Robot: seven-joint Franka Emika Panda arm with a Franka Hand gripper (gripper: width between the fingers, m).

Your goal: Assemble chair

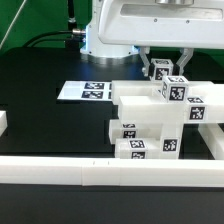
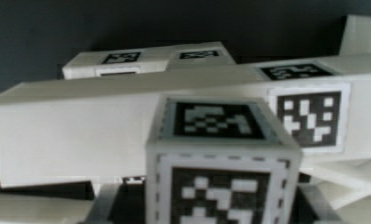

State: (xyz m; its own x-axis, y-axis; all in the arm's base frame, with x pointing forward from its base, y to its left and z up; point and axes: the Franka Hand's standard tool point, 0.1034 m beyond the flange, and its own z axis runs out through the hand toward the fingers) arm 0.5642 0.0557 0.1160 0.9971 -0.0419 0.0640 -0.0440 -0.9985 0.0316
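The chair (image 1: 150, 122) is a stack of chunky white tagged parts at the exterior view's right, just behind the front rail. My gripper (image 1: 166, 72) hangs over its top, shut on a small white tagged block (image 1: 172, 89) that sits against the upper parts. In the wrist view that block (image 2: 217, 160) stands upright in the middle, with tags on its top and front faces. My gripper (image 2: 217, 208) grips it low down, and a dark finger (image 2: 121, 200) shows on each side of it. Behind it lie the chair's wide white parts (image 2: 84, 120) with more tags. Whether the block is seated in the chair is hidden.
The marker board (image 1: 88, 90) lies flat on the black table to the exterior view's left of the chair. A long white border rail (image 1: 90, 176) runs along the front, and another rail end (image 1: 3, 122) sits at the left edge. The robot base (image 1: 105, 40) stands behind.
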